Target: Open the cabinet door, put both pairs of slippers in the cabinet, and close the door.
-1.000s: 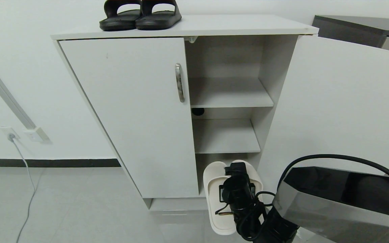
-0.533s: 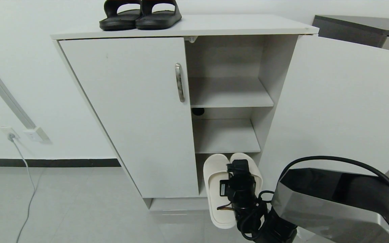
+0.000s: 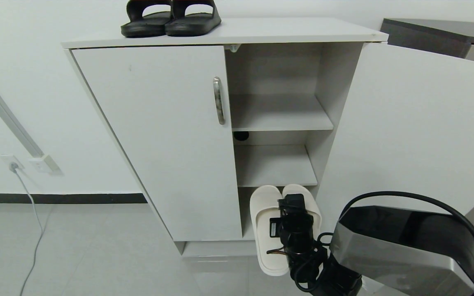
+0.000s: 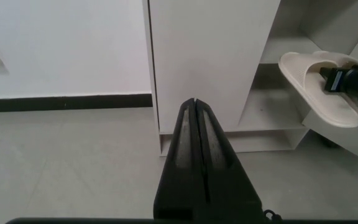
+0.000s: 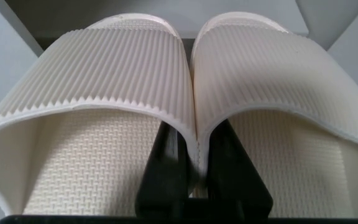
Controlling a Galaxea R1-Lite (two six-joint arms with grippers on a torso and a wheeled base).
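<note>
The white cabinet (image 3: 224, 35) stands with its right door (image 3: 410, 123) swung open and its left door (image 3: 159, 135) closed. A pair of cream slippers (image 3: 268, 222) is held level at the mouth of the lowest compartment, toes pointing inward. My right gripper (image 3: 290, 203) is shut on the slippers' touching inner straps (image 5: 191, 118). The cream slippers (image 4: 319, 84) also appear in the left wrist view, in front of the bottom shelf. A pair of black slippers (image 3: 171, 18) rests on the cabinet top at its left end. My left gripper (image 4: 194, 106) is shut and empty, low over the floor facing the cabinet base.
Two upper shelves (image 3: 278, 115) inside the cabinet are bare. A metal handle (image 3: 219, 100) sits on the closed door. A cable (image 3: 35, 222) runs from a wall socket down to the grey tiled floor at the left. A dark counter (image 3: 442, 35) stands at the back right.
My right gripper has carried the cream slippers forward and slightly up, toward the bottom compartment. The left arm and black slippers have not moved.
</note>
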